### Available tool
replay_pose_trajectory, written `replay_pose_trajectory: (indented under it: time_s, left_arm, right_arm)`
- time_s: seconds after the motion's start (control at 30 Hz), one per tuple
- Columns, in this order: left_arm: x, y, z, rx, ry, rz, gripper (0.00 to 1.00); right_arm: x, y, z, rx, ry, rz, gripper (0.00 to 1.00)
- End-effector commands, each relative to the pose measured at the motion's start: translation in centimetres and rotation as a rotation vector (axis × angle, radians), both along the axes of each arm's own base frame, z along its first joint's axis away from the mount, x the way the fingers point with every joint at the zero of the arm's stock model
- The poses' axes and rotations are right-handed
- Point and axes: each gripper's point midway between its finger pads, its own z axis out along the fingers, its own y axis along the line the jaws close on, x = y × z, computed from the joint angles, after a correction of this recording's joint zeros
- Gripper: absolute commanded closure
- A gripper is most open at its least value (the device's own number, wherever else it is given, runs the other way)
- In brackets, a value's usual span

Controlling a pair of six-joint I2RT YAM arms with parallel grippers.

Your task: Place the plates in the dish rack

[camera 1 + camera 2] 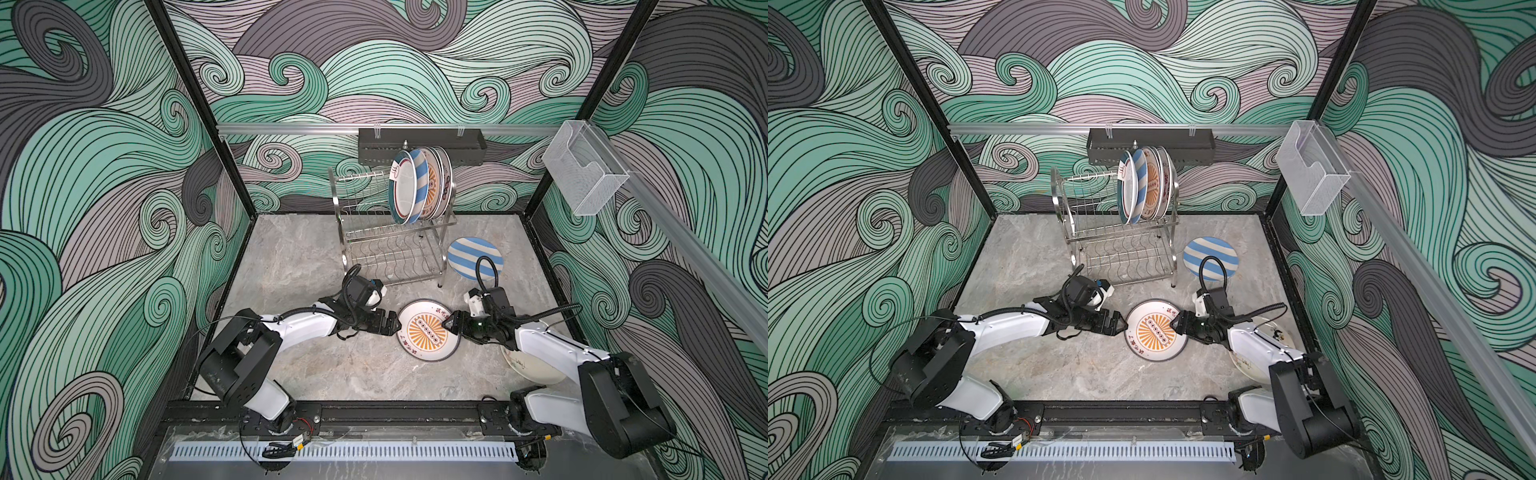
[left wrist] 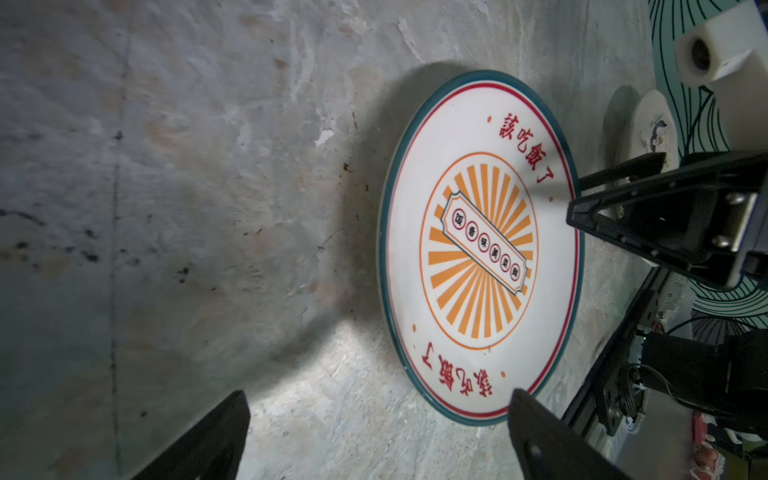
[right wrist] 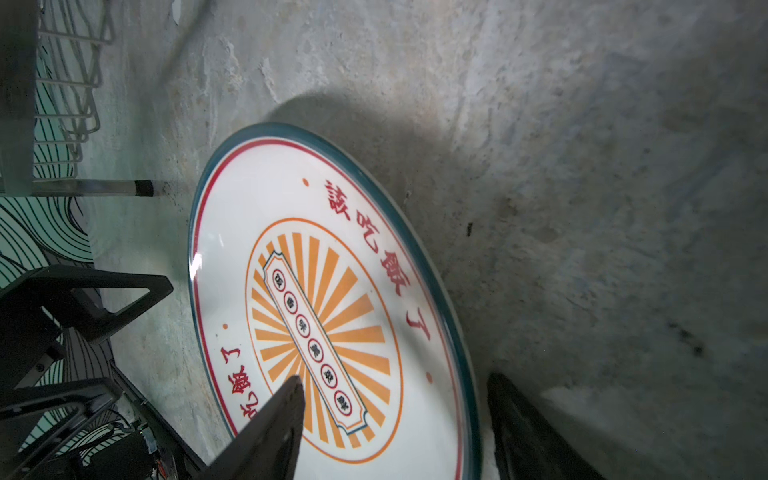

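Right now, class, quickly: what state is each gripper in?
Left gripper: open, holding nothing, at the edge of the sunburst plate.
Right gripper: open, jaws astride the sunburst plate's rim, not yet clamped.

We see the dish rack (image 1: 390, 232) at the back of the table (image 1: 332, 365), with four plates (image 1: 419, 187) standing in the right end of its upper tier. A side plate (image 1: 473, 255) lies just right of the rack. A middle plate (image 1: 424, 332) lies before it, between the left claw (image 1: 394, 326) and the right claw (image 1: 450, 326).
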Motion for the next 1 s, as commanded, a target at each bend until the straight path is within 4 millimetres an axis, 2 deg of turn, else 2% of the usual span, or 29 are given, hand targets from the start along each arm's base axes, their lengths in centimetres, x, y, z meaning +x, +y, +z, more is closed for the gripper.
replay_pose_trajectory:
  time_s: [0.0, 0.07, 0.23, 0.4, 0.67, 0.83, 0.97]
  left_arm:
    - [-0.2, -2.3, 0.6, -0.034, -0.008, -0.077, 0.01]
    - [-0.4, -3.1, 0.1, -0.034, 0.008, -0.101, 0.01]
    - [-0.9, -4.7, -0.5, -0.019, 0.034, -0.165, 0.01]
    - [-1.5, -5.6, -0.7, -0.022, 0.037, -0.201, 0.01]
    - [-2.2, -6.7, -0.6, -0.033, 0.038, -0.249, 0.02]
    - [-2.1, -6.7, -0.6, -0.03, 0.035, -0.244, 0.01]
    - [-2.0, -6.3, -0.4, -0.024, 0.023, -0.224, 0.01]
  right_arm:
    - [-1.8, 0.0, -1.6, 0.016, 0.088, 0.017, 0.32]
    - [-2.2, 0.1, -2.2, 0.021, 0.118, 0.014, 0.33]
    - [-2.1, 0.4, -2.5, 0.048, 0.126, 0.007, 0.36]
    - [-2.1, 0.7, -2.3, 0.075, 0.115, 0.009, 0.46]
    - [-1.3, 2.2, -0.1, 0.197, 0.047, 0.02, 0.7]
    - [-1.1, 2.7, 1.4, 0.244, 0.007, 0.023, 0.76]
    - [-1.0, 2.2, 2.6, 0.23, -0.033, 0.001, 0.8]
